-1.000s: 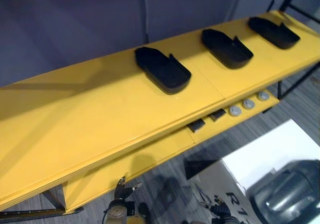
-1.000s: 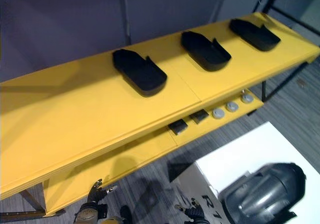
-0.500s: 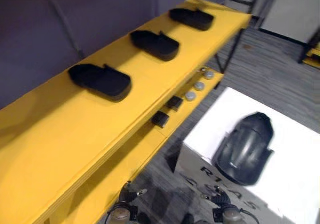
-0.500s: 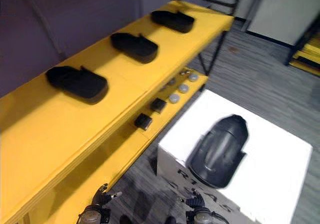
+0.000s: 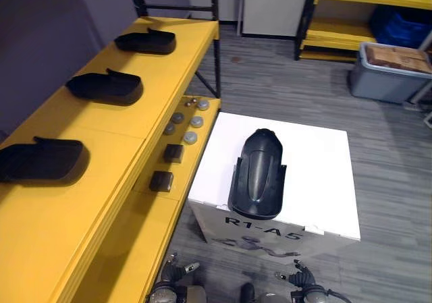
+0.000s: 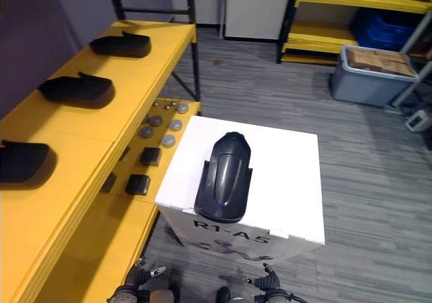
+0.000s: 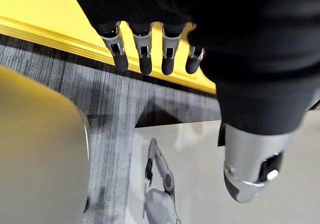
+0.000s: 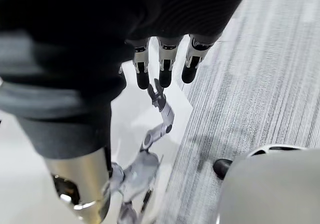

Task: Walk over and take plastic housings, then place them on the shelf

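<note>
**Housing on the box, both hands empty**

The dark housing (image 5: pixel 258 175) lies on top of the white box (image 5: pixel 317 181), close to its near edge and just right of the yellow shelf (image 5: pixel 108 181). The left hand (image 5: pixel 170 274) and right hand (image 5: pixel 301 281) hang low before the box, fingers (image 7: pixel 144 54) apart and relaxed, holding nothing.

The likely trouble is slip: the shell is smooth and domed, so fingers closing on its crown could slide off or nudge it over the near edge. A grip across its sides looks safer.

It is long, glossy and dark grey, rounded at the far end, with flat flanges along both sides. Three black housings (image 5: pixel 104 87) already sit on the shelf.
</note>
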Controlling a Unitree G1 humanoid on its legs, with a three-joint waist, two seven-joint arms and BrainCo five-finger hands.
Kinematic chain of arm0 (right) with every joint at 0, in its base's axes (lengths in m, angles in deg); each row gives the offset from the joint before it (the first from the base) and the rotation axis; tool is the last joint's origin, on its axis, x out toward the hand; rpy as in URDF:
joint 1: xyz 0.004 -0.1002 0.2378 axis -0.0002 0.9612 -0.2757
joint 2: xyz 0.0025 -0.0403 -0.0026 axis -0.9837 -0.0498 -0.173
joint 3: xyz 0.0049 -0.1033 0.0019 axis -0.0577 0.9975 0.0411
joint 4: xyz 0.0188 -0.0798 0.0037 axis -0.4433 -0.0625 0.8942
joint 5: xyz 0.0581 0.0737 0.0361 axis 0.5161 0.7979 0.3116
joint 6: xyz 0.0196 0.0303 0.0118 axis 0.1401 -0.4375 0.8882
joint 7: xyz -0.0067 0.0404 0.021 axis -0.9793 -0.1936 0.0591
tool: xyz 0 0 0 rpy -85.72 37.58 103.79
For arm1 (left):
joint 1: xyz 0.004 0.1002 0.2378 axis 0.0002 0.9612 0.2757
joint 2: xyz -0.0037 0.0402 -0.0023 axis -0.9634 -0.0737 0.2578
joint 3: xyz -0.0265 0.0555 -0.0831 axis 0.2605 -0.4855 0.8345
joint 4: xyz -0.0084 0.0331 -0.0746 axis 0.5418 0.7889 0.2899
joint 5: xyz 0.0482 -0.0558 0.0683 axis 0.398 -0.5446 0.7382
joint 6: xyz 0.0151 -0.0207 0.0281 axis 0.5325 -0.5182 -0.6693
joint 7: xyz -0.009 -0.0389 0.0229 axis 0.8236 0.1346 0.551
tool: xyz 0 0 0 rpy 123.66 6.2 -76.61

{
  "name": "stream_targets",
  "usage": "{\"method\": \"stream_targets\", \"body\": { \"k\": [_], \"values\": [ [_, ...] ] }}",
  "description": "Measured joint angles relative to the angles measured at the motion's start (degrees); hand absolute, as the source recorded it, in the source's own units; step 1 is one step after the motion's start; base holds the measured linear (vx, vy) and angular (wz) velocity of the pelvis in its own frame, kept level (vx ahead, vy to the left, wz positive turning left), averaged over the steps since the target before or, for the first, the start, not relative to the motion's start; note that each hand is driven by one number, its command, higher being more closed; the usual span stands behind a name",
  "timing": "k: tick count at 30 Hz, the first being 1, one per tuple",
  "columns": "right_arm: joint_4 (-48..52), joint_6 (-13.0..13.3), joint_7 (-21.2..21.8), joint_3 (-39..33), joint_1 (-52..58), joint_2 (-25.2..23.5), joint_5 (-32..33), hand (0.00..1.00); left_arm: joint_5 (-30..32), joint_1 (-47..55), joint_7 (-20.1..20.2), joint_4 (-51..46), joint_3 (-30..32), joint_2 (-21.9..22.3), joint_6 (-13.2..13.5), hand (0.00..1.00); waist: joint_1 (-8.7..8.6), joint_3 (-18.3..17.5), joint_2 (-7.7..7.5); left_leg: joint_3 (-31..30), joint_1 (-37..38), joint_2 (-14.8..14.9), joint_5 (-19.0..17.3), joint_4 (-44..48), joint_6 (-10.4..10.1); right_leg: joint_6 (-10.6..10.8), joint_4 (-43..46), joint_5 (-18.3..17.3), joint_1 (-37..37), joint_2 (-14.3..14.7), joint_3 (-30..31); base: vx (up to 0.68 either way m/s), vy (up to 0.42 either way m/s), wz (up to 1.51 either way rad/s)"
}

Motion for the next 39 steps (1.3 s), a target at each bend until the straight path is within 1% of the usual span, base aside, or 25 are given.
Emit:
{"method": "stream_targets", "body": {
  "k": [1,4,6,7,8,10,12,13,14,16,18,20,22,24,25,26,27,28,29,31,33,34,35,36,39],
  "values": [
    [0.14,0.07,-0.11,-0.61,0.33,-0.22,1.37,0.0,-0.03,-0.1,0.0,0.65,0.01,-0.03,0.01,0.0,-0.08,-0.17,-0.32,1.1,0.73,-0.64,0.24,-1.21,0.45,0.24,0.0,0.26,-0.19,-0.75,0.71,0.19,0.171,-0.34],
    [0.21,0.07,-0.11,-2.46,0.81,-0.44,4.75,0.0,-0.13,-0.08,0.0,1.41,0.14,-0.51,0.0,0.0,-0.25,-0.62,-0.06,3.87,3.65,-2.03,0.84,-4.98,1.31,0.96,-0.92,0.58,0.34,-1.95,3.21,0.21,0.157,-0.36],
    [0.56,0.07,-0.17,-5.39,1.28,-0.77,6.13,0.0,-0.2,-0.04,0.0,1.74,0.27,-1.4,-0.02,0.0,-0.37,-0.73,-0.12,5.17,5.08,-2.32,0.92,-6.5,1.42,1.35,-1.97,0.78,1.1,-2.14,4.0,0.18,0.106,-0.3],
    [0.8,0.07,-0.25,-8.15,1.56,-0.72,6.9,0.0,-0.49,0.02,0.01,1.71,0.9,-1.76,-0.01,0.0,-0.48,-0.96,-0.17,5.99,6.05,-2.39,0.93,-7.46,1.44,1.51,-2.28,0.79,1.48,-2.15,5.02,0.15,0.086,-0.33],
    [1.78,-0.05,-0.65,-10.99,1.78,-0.51,7.01,0.0,-0.89,0.0,0.01,1.64,2.11,-1.83,-0.01,0.0,-0.56,-1.06,-0.25,6.95,7.09,-2.43,0.94,-8.11,1.44,1.77,-2.87,0.93,2.11,-2.14,5.52,0.14,0.078,-0.34],
    [5.78,-0.13,-1.45,-14.27,2.73,-0.2,7.06,0.0,-1.23,0.12,-0.06,1.46,2.97,-1.95,-0.01,0.0,-0.9,-1.08,-0.28,8.25,8.29,-2.5,0.94,-8.64,1.44,1.86,-3.45,0.95,2.94,-2.15,6.33,0.11,0.062,-0.34],
    [16.7,-0.48,-2.56,-18.5,4.31,0.59,7.06,0.0,-1.26,1.5,0.02,-0.66,3.66,-1.93,0.02,0.0,-1.54,-1.84,-0.35,9.82,9.54,-2.52,0.95,-9.55,1.46,2.09,-3.88,0.9,3.18,-2.06,8.01,0.09,0.051,-0.4],
    [20.23,-0.61,-2.86,-19.27,4.93,0.95,6.93,0.0,-1.25,1.8,0.13,-1.23,3.75,-1.93,0.1,0.0,-1.66,-2.09,-0.4,9.92,9.61,-2.53,0.95,-9.59,1.46,2.1,-3.93,0.91,3.09,-2.03,8.39,0.07,0.027,-0.34],
    [28.92,-1.26,-3.39,-20.21,6.52,2.62,5.74,0.0,-1.24,2.52,0.47,-2.45,4.23,-1.8,0.18,0.0,-2.11,-2.62,-0.56,10.32,9.82,-2.52,0.95,-9.64,1.46,2.1,-4.11,0.91,3.09,-1.97,8.78,0.04,0.012,-0.23],
    [36.93,-1.75,-3.61,-21.08,8.21,4.17,4.08,0.0,-1.24,3.15,0.66,-3.19,4.45,-1.56,0.37,0.0,-2.29,-2.93,-0.59,11.25,10.56,-2.36,0.95,-10.03,1.46,2.09,-4.13,0.91,3.26,-1.72,9.71,0.03,0.007,-0.23],
    [49.08,-2.61,-4.64,-23.45,8.88,4.13,1.93,0.0,-1.24,4.76,1.15,-3.15,4.48,-1.22,0.41,0.0,-3.53,-3.71,-0.56,11.31,11.39,-2.24,1.05,-10.83,1.58,2.09,-4.24,0.91,3.31,-1.37,10.54,0.01,-0.005,-0.26],
    [56.79,-2.59,-5.86,-23.67,8.86,4.1,0.49,0.0,-1.24,5.58,1.75,-3.01,4.08,-0.99,0.41,0.0,-3.98,-4.44,-0.79,11.29,11.45,-2.28,1.14,-10.88,1.72,2.08,-4.7,0.92,3.35,-1.33,11.39,-0.03,-0.011,-0.19],
    [65.65,-1.99,-6.99,-21.54,8.12,4.15,-0.94,0.0,-1.28,5.71,2.0,-2.76,1.63,-0.9,0.45,0.0,-4.1,-4.98,-1.16,11.1,11.62,-2.14,1.27,-10.86,1.82,2.13,-5.18,1.3,3.73,-1.15,11.47,-0.08,-0.012,-0.06],
    [68.61,-1.29,-6.89,-17.36,6.49,4.22,-1.47,0.0,-1.32,5.7,2.08,-2.64,0.13,-0.89,0.47,0.0,-4.04,-5.04,-1.37,11.07,11.87,-2.0,1.29,-10.86,1.82,2.09,-5.4,1.55,4.01,-0.99,11.54,-0.1,-0.004,-0.02],
    [70.05,-0.36,-6.7,-12.59,4.96,4.36,-1.6,0.0,-1.46,5.55,2.21,-2.19,-0.74,-0.76,0.52,0.0,-3.88,-5.18,-1.41,11.03,11.89,-1.94,1.31,-10.86,1.85,2.01,-5.76,1.9,4.11,-0.89,11.6,-0.12,-0.001,-0.04],
    [70.41,0.72,-5.96,-7.05,3.13,4.73,-2.0,0.0,-1.89,5.43,2.32,-1.67,-1.66,-0.75,0.65,0.0,-3.57,-5.19,-1.43,10.94,11.78,-1.89,1.42,-10.88,2.04,1.9,-6.19,2.37,4.14,-0.82,11.66,-0.12,0.001,-0.04],
    [70.39,1.05,-5.29,-4.43,2.26,4.81,-2.25,0.0,-2.03,5.36,2.42,-1.51,-2.12,-0.76,0.63,0.0,-3.25,-5.18,-1.47,10.85,11.7,-1.89,1.55,-10.88,2.24,1.92,-6.38,2.64,4.12,-0.81,11.68,-0.13,0.003,0.02],
    [70.28,1.68,-4.08,0.07,0.86,4.79,-2.52,0.0,-2.28,5.09,2.66,-1.59,-2.32,-0.8,0.85,0.0,-2.57,-5.21,-1.48,10.59,11.41,-1.92,1.74,-10.93,2.42,1.93,-7.29,3.42,4.16,-0.76,11.57,-0.13,0.005,0.03],
    [69.39,2.05,-2.9,3.03,-0.62,4.69,-2.69,0.0,-2.28,5.06,2.74,-1.62,-2.41,-0.89,1.04,0.0,-1.72,-5.21,-1.46,10.58,11.37,-1.87,1.78,-11.11,2.39,1.84,-7.61,3.82,4.26,-0.68,11.56,-0.15,0.01,0.08],
    [63.26,2.56,-1.04,7.58,-4.65,4.43,-3.06,0.0,-2.26,5.11,2.95,-1.45,-2.85,-1.33,1.07,0.0,-0.58,-5.19,-1.51,9.35,11.39,-2.05,2.11,-11.37,2.42,1.97,-8.25,4.59,4.74,-0.74,11.16,-0.14,0.016,0.15],
    [57.91,2.33,-0.42,8.1,-6.34,3.37,-4.4,0.0,-2.34,4.98,2.99,-1.07,-2.87,-1.48,1.14,0.0,0.29,-5.18,-1.51,8.74,11.37,-2.18,2.26,-11.59,2.54,1.98,-9.2,5.3,4.98,-0.87,10.54,-0.13,0.026,0.18],
    [56.28,2.26,-0.19,8.08,-6.66,2.93,-4.84,0.0,-2.33,4.98,2.96,-1.05,-2.87,-1.47,1.15,0.0,0.32,-5.19,-1.49,8.14,11.33,-2.24,2.27,-11.77,2.55,1.92,-9.77,5.66,5.2,-0.92,10.16,-0.14,0.032,0.2],
    [52.84,1.47,-0.19,8.08,-7.07,1.69,-6.11,0.0,-2.35,4.95,2.96,-1.04,-2.88,-1.47,1.18,0.0,0.36,-5.13,-1.5,7.59,11.27,-2.28,2.38,-12.47,2.71,1.95,-11.32,6.73,5.71,-0.92,9.72,-0.09,0.029,0.14],
    [51.44,0.98,-0.2,8.08,-7.2,1.21,-7.01,0.0,-2.33,4.89,2.95,-1.04,-2.88,-1.5,1.18,0.0,0.44,-5.04,-1.55,7.53,11.27,-2.35,2.49,-12.61,2.74,1.95,-11.99,7.22,6.02,-0.97,9.64,-0.1,0.042,0.08],
    [44.88,-1.94,-0.46,7.93,-7.17,-0.4,-10.15,0.0,-2.24,4.55,2.79,-0.46,-2.97,-1.47,1.12,0.0,0.47,-4.79,-1.31,7.17,11.41,-2.71,3.26,-13.45,2.85,1.94,-13.38,8.36,6.83,-1.21,9.0,-0.07,0.033,0.03]
  ]
}}
